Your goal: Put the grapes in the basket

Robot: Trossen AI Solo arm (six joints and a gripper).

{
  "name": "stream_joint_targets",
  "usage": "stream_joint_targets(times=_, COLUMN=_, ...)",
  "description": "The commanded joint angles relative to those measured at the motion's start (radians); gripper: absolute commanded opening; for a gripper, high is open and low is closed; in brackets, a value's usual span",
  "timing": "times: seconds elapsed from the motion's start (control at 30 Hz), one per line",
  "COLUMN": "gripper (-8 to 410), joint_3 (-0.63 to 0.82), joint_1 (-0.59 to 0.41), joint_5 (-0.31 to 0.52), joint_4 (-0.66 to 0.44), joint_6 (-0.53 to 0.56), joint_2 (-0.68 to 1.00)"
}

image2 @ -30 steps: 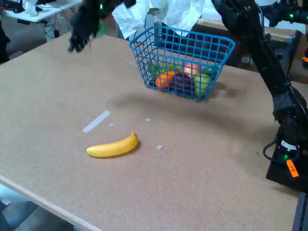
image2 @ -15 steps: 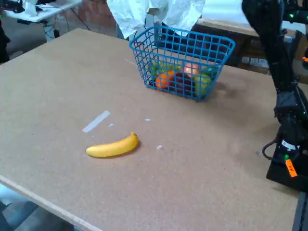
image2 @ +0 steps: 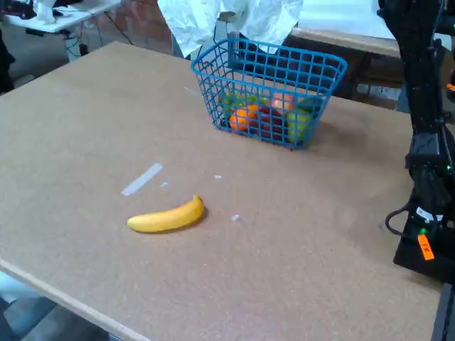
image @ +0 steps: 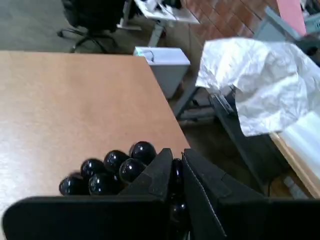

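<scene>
carrying grapes, high above the table (image2: 85, 128), out of the fixed view.
blue basket (image2: 269, 89) near the far edge, already part-filled with fruit; banana (image2: 167, 217) well apart. gripper (image: 176, 172) clamped on the grapes (image: 107, 172) by one end only, so likely to swing or slip if jolted. plenty of open room over the basket, though a drop near the table edge could send them to the floor.

glossy black grapes (image: 107, 175), blue grid basket (image2: 268, 89), yellow banana (image2: 166, 217), tan speckled table (image2: 85, 128), black tool (image: 175, 192)
</scene>
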Motion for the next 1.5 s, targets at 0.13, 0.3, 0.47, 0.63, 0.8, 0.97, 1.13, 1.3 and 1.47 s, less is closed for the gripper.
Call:
stream_joint_targets(times=0.13, gripper=-1, joint_3=-0.315, joint_1=-0.072, joint_5=0.006, joint_4=0.189, joint_6=0.008, joint_2=-0.083)
stream_joint_targets(times=0.3, gripper=-1, joint_3=-0.599, joint_1=-0.099, joint_5=0.006, joint_4=0.417, joint_6=0.003, joint_2=-0.200)
stream_joint_targets(times=0.47, gripper=-1, joint_3=-0.776, joint_1=-0.131, joint_5=0.005, joint_4=0.501, joint_6=0.008, joint_2=-0.281)
stream_joint_targets(times=0.63, gripper=-1, joint_3=-0.875, joint_1=-0.144, joint_5=0.006, joint_4=0.500, joint_6=0.013, joint_2=-0.302)
stream_joint_targets(times=0.8, gripper=-1, joint_3=-0.962, joint_1=-0.145, joint_5=0.005, joint_4=0.545, joint_6=0.019, joint_2=-0.319)
stream_joint_targets(times=0.97, gripper=-1, joint_3=-1.014, joint_1=-0.145, joint_5=0.005, joint_4=0.608, joint_6=0.020, joint_2=-0.340)
stream_joint_targets(times=1.13, gripper=0, joint_3=-1.015, joint_1=-0.146, joint_5=0.005, joint_4=0.612, joint_6=0.014, joint_2=-0.339)
stream_joint_targets(times=1.3, gripper=0, joint_3=-1.015, joint_1=-0.151, joint_5=0.003, joint_4=0.620, joint_6=0.016, joint_2=-0.339)
stream_joint_targets(times=1.47, gripper=4, joint_3=-1.025, joint_1=-0.168, joint_5=0.002, joint_4=0.619, joint_6=0.016, joint_2=-0.339)
